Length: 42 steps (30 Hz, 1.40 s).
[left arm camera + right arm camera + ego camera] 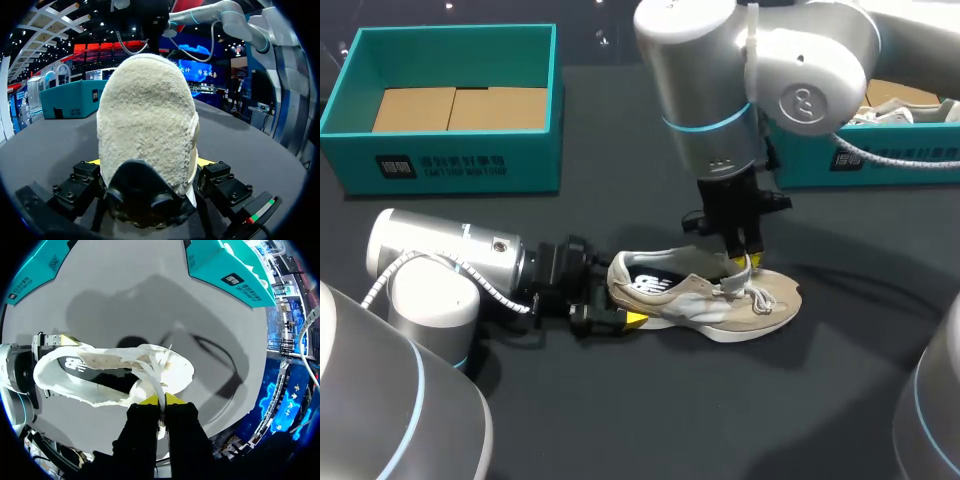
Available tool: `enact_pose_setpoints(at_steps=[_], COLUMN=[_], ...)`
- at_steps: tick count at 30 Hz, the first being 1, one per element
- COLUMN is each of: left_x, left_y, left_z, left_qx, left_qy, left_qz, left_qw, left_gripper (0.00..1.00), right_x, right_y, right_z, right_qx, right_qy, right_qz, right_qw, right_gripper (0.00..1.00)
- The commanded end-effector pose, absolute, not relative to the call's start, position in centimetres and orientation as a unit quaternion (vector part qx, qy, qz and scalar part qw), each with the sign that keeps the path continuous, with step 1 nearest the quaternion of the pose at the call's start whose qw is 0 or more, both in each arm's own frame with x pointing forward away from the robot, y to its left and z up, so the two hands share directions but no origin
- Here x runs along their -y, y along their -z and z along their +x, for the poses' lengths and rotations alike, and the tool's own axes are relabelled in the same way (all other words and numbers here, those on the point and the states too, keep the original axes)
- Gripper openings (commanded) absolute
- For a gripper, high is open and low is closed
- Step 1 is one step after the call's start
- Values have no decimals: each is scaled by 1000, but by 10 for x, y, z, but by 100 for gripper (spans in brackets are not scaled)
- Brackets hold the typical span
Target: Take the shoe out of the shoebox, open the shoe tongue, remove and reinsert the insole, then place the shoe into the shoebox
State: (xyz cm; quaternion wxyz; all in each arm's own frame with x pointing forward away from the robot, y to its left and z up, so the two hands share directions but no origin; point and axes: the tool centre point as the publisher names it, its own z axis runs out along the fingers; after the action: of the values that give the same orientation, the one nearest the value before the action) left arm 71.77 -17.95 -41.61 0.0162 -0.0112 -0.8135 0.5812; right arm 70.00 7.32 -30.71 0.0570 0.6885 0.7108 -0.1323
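Shoe [705, 292] out of box [450, 165], lying mid-desk, left hand [150, 162] clamped on its heel, right hand [160, 400] pinched shut on tongue [142, 387]; looks like tongue-opening step, insole swap and reboxing left

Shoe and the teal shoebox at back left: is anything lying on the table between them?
Nothing. The head view shows only bare dark table between the shoe and the shoebox.
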Motion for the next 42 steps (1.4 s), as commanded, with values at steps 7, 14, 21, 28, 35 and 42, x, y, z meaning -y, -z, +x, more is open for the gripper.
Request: enact_pose_setpoints(at_steps=[7,14,21,28,35,42], left_x=[179,179,179,179,179,179], left_y=[416,416,416,416,416,416], left_z=[717,717,717,717,717,717], left_qx=[814,814,814,814,814,814], left_qy=[-580,-580,-580,-580,-580,-580], left_qz=[-11,-11,-11,-11,-11,-11], left_qw=[16,16,16,16,16,16], left_gripper=[0,0,0,0,0,0], right_x=[-37,-26,-15,0,-1,-20], right_y=[329,344,357,368,343,291], right_z=[706,712,718,722,719,718], right_qx=[-721,-698,-675,-653,-650,-682], right_qy=[99,109,128,141,146,128], right_qz=[686,708,726,744,744,716], right_qw=[25,26,33,34,51,78], right_gripper=[0,15,46,50,49,45])
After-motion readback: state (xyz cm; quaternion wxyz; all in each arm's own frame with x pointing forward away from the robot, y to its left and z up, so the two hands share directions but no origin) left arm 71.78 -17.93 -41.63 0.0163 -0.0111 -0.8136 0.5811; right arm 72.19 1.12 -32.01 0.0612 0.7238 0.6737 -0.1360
